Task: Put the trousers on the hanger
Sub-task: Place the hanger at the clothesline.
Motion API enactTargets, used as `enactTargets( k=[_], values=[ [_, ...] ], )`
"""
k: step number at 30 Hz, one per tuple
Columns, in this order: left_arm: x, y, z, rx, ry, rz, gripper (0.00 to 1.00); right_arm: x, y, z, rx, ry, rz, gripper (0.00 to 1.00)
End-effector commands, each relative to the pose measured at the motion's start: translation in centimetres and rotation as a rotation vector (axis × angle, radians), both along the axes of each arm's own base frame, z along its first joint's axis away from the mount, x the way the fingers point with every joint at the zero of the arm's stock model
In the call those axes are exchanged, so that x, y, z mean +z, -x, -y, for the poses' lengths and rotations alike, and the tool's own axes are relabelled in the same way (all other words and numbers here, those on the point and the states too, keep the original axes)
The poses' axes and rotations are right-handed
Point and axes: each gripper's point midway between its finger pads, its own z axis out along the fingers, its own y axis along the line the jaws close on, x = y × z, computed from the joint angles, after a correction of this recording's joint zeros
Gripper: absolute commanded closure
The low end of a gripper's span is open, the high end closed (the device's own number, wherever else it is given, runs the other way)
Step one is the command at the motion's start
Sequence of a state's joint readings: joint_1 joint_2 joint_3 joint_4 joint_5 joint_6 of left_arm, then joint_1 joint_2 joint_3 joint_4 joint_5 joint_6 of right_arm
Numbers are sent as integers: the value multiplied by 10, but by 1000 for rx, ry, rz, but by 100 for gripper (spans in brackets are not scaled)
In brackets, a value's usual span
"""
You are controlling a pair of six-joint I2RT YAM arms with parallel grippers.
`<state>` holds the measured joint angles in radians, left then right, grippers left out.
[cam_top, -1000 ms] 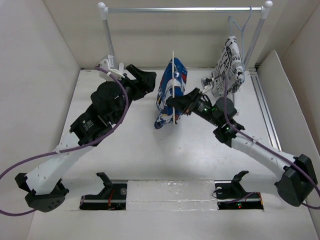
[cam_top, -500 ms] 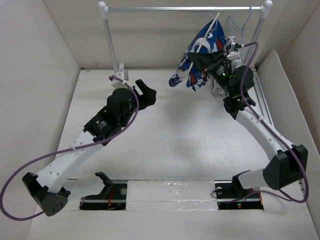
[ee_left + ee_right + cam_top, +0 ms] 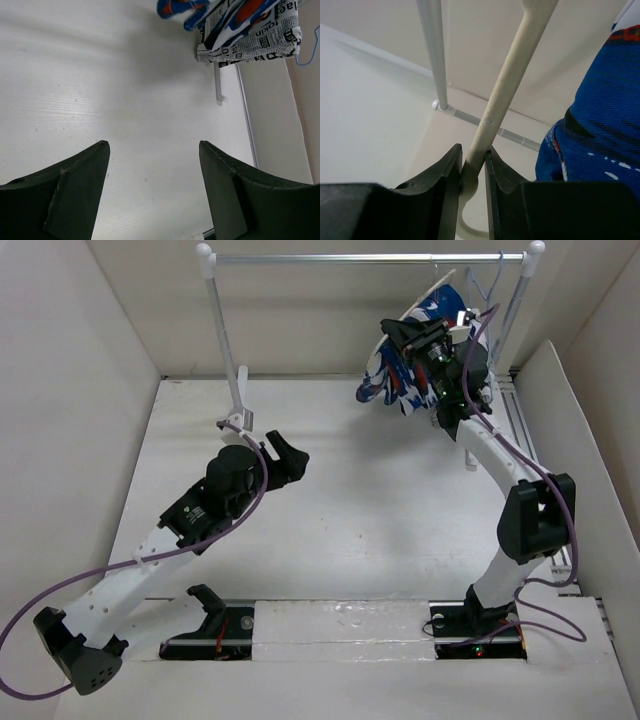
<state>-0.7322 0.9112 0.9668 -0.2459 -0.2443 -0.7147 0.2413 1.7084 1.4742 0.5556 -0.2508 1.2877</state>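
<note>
Two robot arms work over a white table point(image 3: 350, 520) with a clothes rack point(image 3: 350, 258) standing at its far edge. The right arm reaches high toward the right end of the rack. The right gripper point(image 3: 471, 156) is closed tight on the hanger point(image 3: 506, 82), its two black fingers pinching the pale beige bar between them. The trousers point(image 3: 392, 375), blue and white with red streaks, are draped over the hanger. They hang in a bunch just below the rail, well above the table. Whether the hanger's hook rests on the rail cannot be told. A black-and-white newsprint-lettered cloth point(image 3: 260, 45) hangs just behind the trousers, at the rack's right post. The left arm is held well above the middle of the table, well apart from the rack. The left gripper point(image 3: 152, 147) is spread wide and holds nothing; bare tabletop shows between its dark fingers.
</note>
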Motion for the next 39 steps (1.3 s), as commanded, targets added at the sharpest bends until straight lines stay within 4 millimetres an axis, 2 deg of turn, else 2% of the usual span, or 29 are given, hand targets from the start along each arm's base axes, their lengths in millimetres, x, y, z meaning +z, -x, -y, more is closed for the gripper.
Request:
enactTargets(
  k=[1,8,10,12,15,19,23,25,26,27,29,30,32,33,34,35,36,37,38,39],
  values=[
    [2,1,3,-17,19,10,32,141,59,29,-39,-101,473,100],
    [-13,2,6,-31,6,-14,33,144,61,41,-60,-88,500,100],
    [-16,2,9,-41,5,-22,33,141,55,48,-89,-81,478,100],
    [-18,1,11,-46,-1,-28,33,136,41,62,-123,-94,466,100],
    [-15,0,14,-53,2,-27,32,128,22,65,-123,-94,442,100],
    [-16,1,13,-54,0,-32,32,121,0,80,-159,-74,426,100],
    [-23,4,11,-50,1,-53,32,102,-14,79,-140,-62,381,100],
    [-25,6,11,-51,6,-59,32,88,-16,79,-141,-56,350,100],
    [-25,6,10,-49,6,-61,31,79,-15,80,-148,-46,339,96],
    [-25,6,10,-49,6,-61,31,79,-15,80,-148,-46,338,96],
    [-23,5,10,-45,3,-58,29,67,-13,84,-159,-22,321,83],
    [-22,4,10,-42,-1,-56,28,66,-11,82,-152,-13,320,60],
    [-16,2,8,-34,-7,-49,26,64,-2,86,-153,13,328,39],
    [-14,1,7,-28,-15,-42,25,63,2,85,-153,27,332,21],
    [-13,1,6,-26,-21,-44,24,63,4,91,-175,61,336,15],
    [-8,0,6,-22,-19,-36,21,63,7,90,-180,87,334,13],
    [-6,-1,5,-17,-24,-30,20,75,19,95,-194,115,358,11],
    [-5,-2,5,-16,-27,-30,18,70,20,101,-222,169,342,0],
    [1,-3,5,-14,-24,-21,16,72,24,101,-232,198,344,0],
    [4,-4,4,-5,-26,-16,15,83,37,107,-253,221,360,0]
  ],
)
